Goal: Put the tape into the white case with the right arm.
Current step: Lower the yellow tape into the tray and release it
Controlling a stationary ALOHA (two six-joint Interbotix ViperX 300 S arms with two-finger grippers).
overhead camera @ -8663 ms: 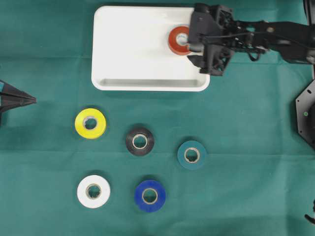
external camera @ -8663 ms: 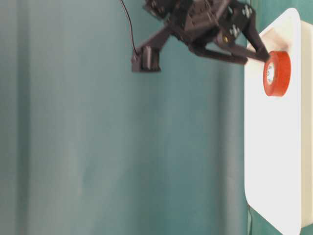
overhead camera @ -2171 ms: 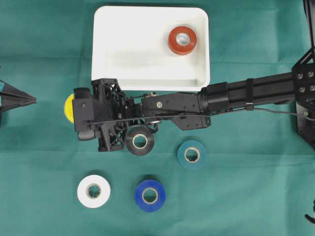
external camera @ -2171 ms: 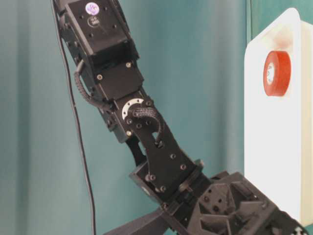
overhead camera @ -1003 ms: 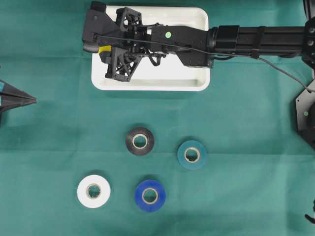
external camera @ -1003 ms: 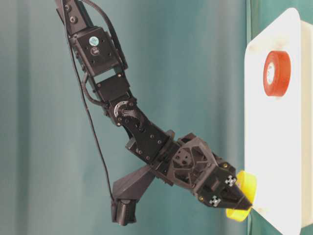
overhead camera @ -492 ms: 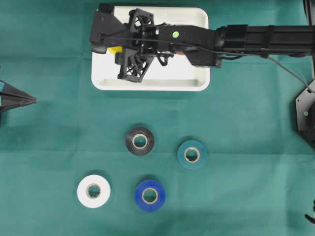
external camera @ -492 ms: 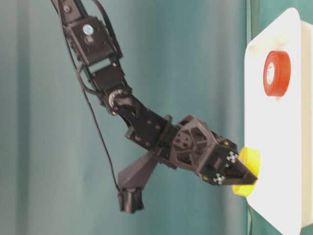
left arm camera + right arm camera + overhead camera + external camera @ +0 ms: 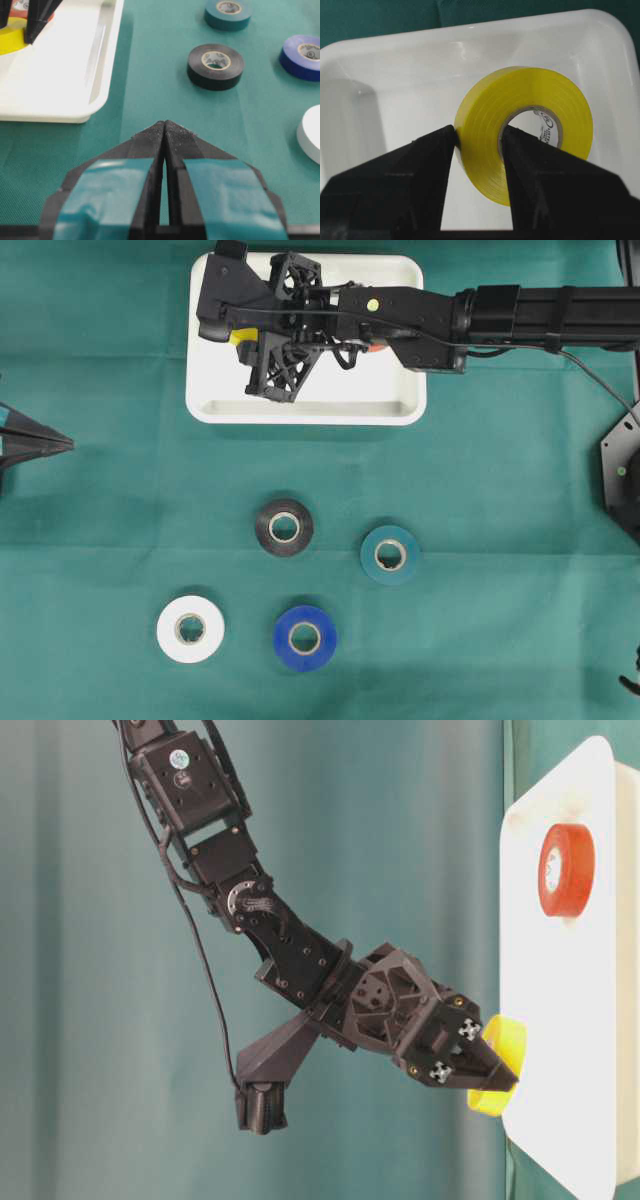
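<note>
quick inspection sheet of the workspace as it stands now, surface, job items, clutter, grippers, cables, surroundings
surface: green cloth covers the table.
job's things: white case at the top; yellow tape held slightly tilted over it; red tape inside it.
clutter: black tape, teal tape, white tape and blue tape lie flat on the cloth.
grippers: right gripper pinches the yellow roll's wall; left gripper shut, empty.
cables: thin black cable along the right arm.
surroundings: nothing seen.
</note>
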